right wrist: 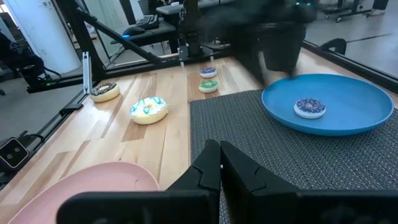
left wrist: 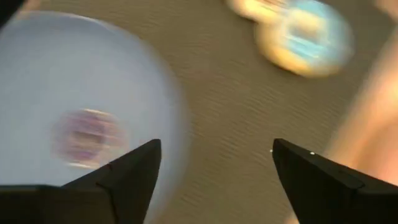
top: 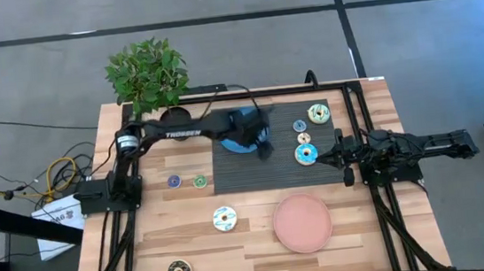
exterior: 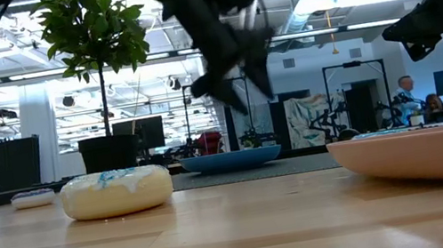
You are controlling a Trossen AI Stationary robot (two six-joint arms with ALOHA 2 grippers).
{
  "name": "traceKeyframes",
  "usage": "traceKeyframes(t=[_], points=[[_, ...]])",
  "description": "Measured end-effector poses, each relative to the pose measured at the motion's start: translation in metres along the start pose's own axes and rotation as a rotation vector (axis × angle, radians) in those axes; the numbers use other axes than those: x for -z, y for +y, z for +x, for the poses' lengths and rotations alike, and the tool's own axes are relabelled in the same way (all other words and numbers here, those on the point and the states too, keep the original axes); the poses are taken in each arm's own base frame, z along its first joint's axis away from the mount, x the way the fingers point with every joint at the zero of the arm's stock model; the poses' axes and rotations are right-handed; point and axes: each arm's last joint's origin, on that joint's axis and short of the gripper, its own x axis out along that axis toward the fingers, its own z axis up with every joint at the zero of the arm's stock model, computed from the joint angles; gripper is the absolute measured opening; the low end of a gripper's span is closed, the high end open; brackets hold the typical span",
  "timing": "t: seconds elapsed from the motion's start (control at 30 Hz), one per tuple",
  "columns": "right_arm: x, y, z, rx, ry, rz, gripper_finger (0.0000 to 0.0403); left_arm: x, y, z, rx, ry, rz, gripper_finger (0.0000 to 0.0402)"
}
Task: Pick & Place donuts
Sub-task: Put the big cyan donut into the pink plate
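one small purple-iced donut (right wrist: 309,107) lies on the smooth round blue plate (right wrist: 348,93) atop the ribbed dark mat (top: 280,163); left gripper (top: 262,144) hovers above, jaws released; right gripper (right wrist: 219,163) clenched, empty.

A wooden table (top: 261,240) with pale planks filled the middle of the high view. A dark ribbed mat (top: 293,162) lay on its upper centre. On the mat's upper left part sat a blue plate (top: 236,145), partly hidden. A pink plate (top: 302,222) rested on the bare wood just below the mat, lower right of centre. A potted plant (top: 149,76) stood at the table's upper left corner. Yellow cables (top: 59,173) and a sheet of paper (top: 55,226) lay on the grey floor at the frame's left edge. In the low view, people (exterior: 406,95) showed far back at right.
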Motion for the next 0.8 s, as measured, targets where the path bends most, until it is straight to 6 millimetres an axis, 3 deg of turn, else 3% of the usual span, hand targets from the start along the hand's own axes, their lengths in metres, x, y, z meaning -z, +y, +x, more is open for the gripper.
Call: traceKeyframes(t=[0.17, 0.43, 0.6, 0.8], points=[[0.000, 0.000, 0.000, 0.000, 0.000, 0.000, 0.0000, 0.020, -0.044, -0.012, 0.039, -0.023, 0.045, 0.0207], [0.000, 0.000, 0.000, 0.002, 0.000, -0.166, 0.0000, 0.050, -0.075, -0.030, 0.013, 0.035, 0.145, 0.0014], [0.000, 0.000, 0.000, 0.001, -0.001, -0.184, 0.0000, 0.057, -0.078, -0.048, 0.056, -0.010, 0.201, 0.0010], [0.000, 0.000, 0.000, 0.002, 0.000, -0.184, 0.0000, 0.090, -0.059, -0.065, 0.091, -0.096, 0.171, 0.0002]])
